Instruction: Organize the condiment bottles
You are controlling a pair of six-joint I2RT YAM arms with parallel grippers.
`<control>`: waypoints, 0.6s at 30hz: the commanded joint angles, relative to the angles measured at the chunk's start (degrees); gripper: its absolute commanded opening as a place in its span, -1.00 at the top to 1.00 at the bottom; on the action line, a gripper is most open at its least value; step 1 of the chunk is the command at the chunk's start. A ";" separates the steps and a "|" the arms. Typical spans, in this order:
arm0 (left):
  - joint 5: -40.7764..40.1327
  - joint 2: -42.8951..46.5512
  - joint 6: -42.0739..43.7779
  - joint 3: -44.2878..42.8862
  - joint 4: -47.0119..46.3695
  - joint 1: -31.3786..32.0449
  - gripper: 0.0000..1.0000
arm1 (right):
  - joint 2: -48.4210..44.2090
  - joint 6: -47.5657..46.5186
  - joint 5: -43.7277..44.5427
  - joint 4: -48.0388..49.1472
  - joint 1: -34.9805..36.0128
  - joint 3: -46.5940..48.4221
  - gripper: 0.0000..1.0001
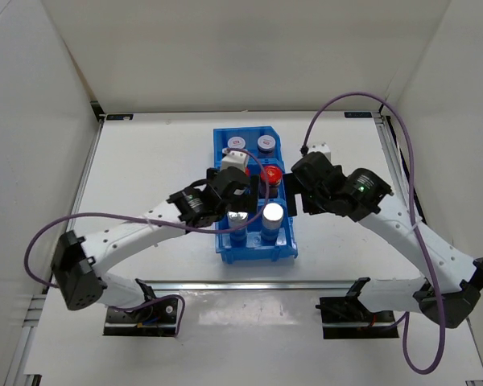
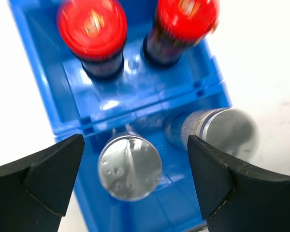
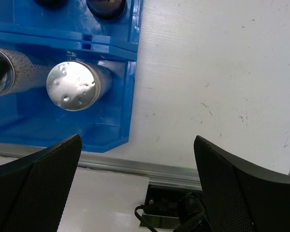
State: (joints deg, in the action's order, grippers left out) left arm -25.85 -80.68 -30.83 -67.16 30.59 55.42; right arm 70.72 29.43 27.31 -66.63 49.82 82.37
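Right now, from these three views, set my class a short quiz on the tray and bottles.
1. True or false: the left gripper and right gripper are both open.
2. Which caps show in the tray's compartment nearest the arm bases? A. red B. silver C. white-grey
3. How many bottles stand in the tray altogether?

Key: 1. True. 2. B, the silver caps. 3. Six.
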 commanded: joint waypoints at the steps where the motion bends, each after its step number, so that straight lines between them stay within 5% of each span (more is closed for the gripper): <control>1: -4.82 10.09 3.47 -5.09 -0.09 0.04 -0.99 | -3.91 -0.43 2.74 -0.34 -0.16 1.92 -1.00; 10: -21.94 30.19 25.09 7.09 0.61 0.04 -0.99 | -8.05 1.15 12.23 -7.53 -0.16 0.86 -1.00; 18: -22.50 46.41 28.46 16.61 0.61 -8.55 -0.99 | -6.39 2.47 19.52 -12.82 -0.16 2.18 -1.00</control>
State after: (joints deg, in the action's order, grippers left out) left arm -46.61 -36.10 -5.80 -52.25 30.94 50.02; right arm 63.68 30.70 41.10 -75.64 49.82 82.39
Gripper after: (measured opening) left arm 0.984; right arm 0.998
